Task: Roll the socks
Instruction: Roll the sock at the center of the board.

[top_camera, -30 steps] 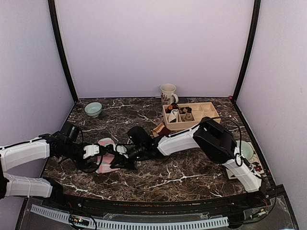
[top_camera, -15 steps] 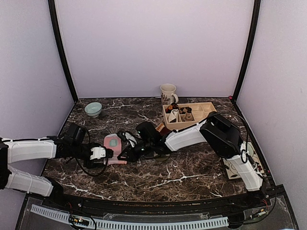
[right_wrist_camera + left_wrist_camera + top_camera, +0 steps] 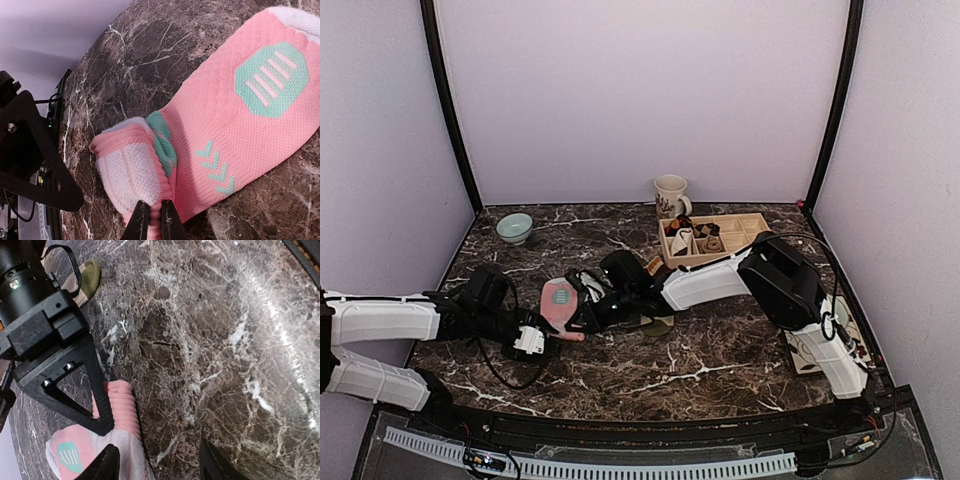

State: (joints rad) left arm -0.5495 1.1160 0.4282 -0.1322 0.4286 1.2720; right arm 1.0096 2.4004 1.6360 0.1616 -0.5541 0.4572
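Note:
The pink sock (image 3: 560, 298) (image 3: 240, 120) lies on the marble at left of centre, green patches up, its cuff end folded over into a short roll (image 3: 132, 170). My right gripper (image 3: 583, 316) (image 3: 152, 222) is shut on the edge of that fold. Just in front of it my left gripper (image 3: 532, 341) (image 3: 159, 467) stands open, its left finger beside the ribbed pink cuff (image 3: 120, 410) and bare marble between the fingertips. The tan sock (image 3: 654, 271) lies partly under the right arm; its olive toe (image 3: 90, 277) shows.
A wooden divided box (image 3: 760, 222) with small rolled bundles stands at the back right, a mug (image 3: 670, 195) behind it. A pale green bowl (image 3: 514, 227) sits at back left. A second bowl on a mat (image 3: 836, 314) is at the right edge.
The right gripper has drawn the pink sock back and to the right, spreading it flatter. The left gripper has slid right and toward the front edge, off the sock.

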